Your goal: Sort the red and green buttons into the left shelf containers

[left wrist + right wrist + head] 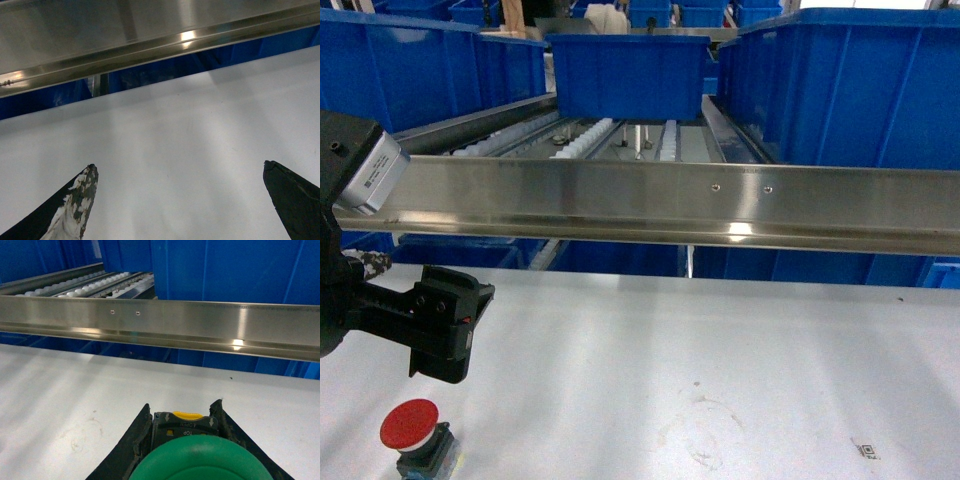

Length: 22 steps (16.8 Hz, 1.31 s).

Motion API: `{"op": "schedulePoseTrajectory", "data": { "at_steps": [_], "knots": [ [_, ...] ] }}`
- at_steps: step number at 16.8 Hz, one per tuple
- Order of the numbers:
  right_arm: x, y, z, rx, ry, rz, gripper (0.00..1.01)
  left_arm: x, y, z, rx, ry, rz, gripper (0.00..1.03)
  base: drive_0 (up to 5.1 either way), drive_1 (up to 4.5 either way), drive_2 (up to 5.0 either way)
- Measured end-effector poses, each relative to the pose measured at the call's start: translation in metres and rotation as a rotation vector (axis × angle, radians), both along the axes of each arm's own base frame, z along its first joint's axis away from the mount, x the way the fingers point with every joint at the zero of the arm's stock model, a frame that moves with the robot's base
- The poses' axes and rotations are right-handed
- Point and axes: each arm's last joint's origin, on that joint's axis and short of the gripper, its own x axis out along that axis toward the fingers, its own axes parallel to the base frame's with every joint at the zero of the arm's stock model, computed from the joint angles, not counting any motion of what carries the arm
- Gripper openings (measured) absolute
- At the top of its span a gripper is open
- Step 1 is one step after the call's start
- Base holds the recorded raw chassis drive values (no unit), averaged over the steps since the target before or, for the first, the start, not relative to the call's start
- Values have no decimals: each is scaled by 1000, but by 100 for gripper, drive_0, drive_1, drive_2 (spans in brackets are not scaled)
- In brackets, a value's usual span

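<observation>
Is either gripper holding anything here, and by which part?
The right gripper clamps the green-capped push button by its black body; the left gripper holds nothing.

Overhead light is glaring off the steel rail in all 3 views; white bench is washing out pale w/ soft streaks. Wrist views are blurring close up.

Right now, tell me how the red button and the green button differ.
The red button stands free on the white table, near the left end effector; the green button sits clamped between the right end effector's fingers. The red one is untouched, since the left end effector is open and empty; the green one is already held. Caps differ in colour. Both have round domed caps.
</observation>
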Motion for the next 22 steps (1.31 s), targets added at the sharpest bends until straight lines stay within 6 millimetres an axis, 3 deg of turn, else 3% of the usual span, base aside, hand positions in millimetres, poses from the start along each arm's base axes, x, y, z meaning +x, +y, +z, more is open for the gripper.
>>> {"op": "schedulePoseTrajectory", "data": {
  "at_steps": [4,10,17,22],
  "knots": [
    [-36,0,2,-34,3,9,29,0,0,0,0,0,0,98,0,0,0],
    [-36,0,2,-57,-3,22,29,-1,1,-6,10,42,17,98,0,0,0],
    [-36,0,2,-58,-3,22,29,-11,8,-41,-65,305,160,98,0,0,0],
    [-36,0,2,-58,-3,22,29,-14,6,-79,-117,454,157,98,0,0,0]
  ]
}}
